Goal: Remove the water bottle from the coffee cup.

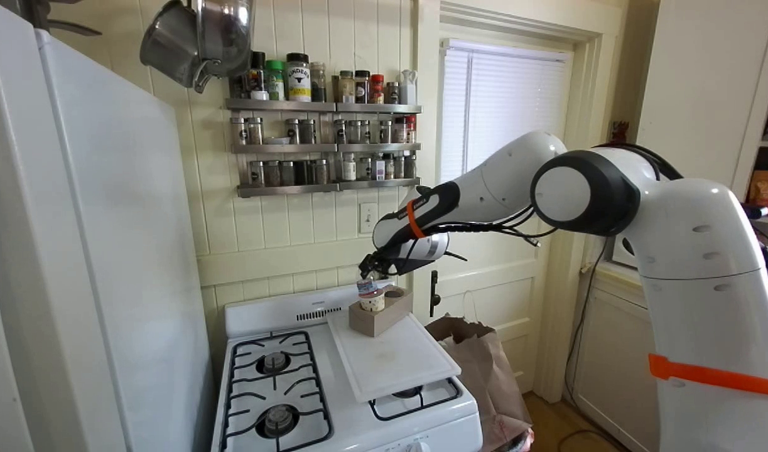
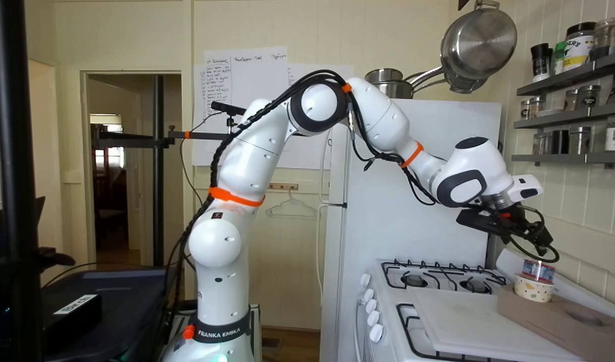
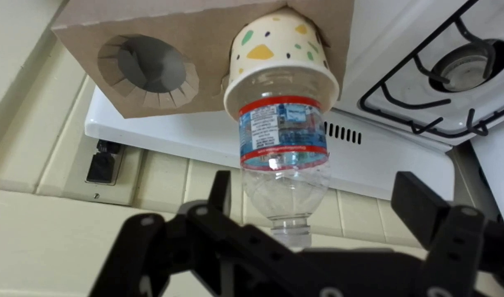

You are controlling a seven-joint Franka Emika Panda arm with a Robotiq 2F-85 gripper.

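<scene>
In the wrist view, the gripper (image 3: 319, 198) has its fingers (image 3: 221, 189) spread wide at 9 and 3 o'clock of the water bottle (image 3: 282, 132), a gap showing on each side. The bottle is seated in the coffee cup (image 3: 276, 45), cap (image 3: 292, 238) towards 6 o'clock; the cup sits in the cardboard box (image 3: 210, 49), whose other hole (image 3: 151, 64) lies at 9 o'clock. In an exterior view, the box rests at the 12 o'clock end of the white board (image 1: 396, 364).
</scene>
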